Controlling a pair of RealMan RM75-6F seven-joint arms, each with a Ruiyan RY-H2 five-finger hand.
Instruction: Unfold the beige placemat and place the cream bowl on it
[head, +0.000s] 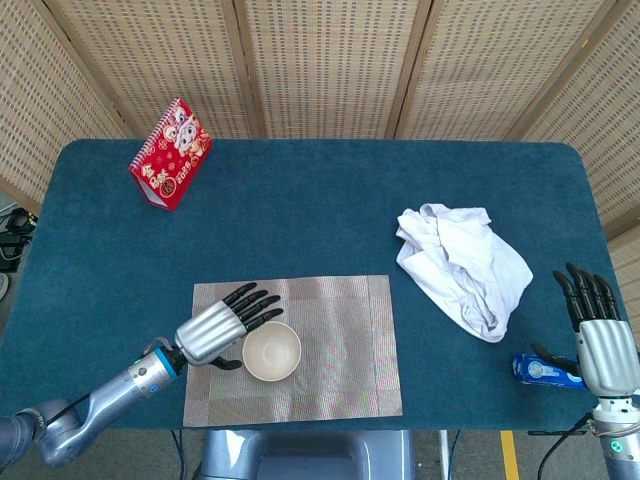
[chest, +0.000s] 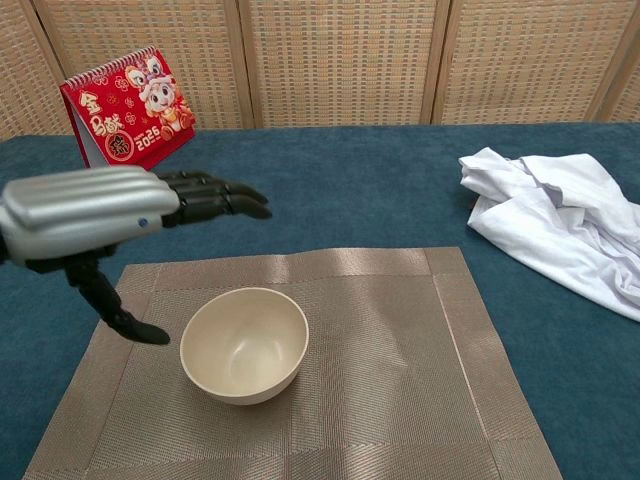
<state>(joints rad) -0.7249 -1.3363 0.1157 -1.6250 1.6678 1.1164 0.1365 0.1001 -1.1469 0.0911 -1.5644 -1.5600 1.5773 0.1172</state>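
The beige placemat (head: 340, 340) (chest: 400, 370) lies flat and unfolded near the table's front edge. The cream bowl (head: 272, 351) (chest: 244, 344) stands upright on its left half. My left hand (head: 212, 327) (chest: 95, 214) hovers just left of the bowl with fingers spread, holding nothing and apart from the rim. My right hand (head: 597, 335) is at the far right edge of the table, fingers extended upward, nothing in it; the chest view does not show it.
A red desk calendar (head: 170, 153) (chest: 126, 115) stands at the back left. A crumpled white cloth (head: 462, 265) (chest: 560, 225) lies right of the placemat. A small blue packet (head: 541, 371) sits beside my right hand.
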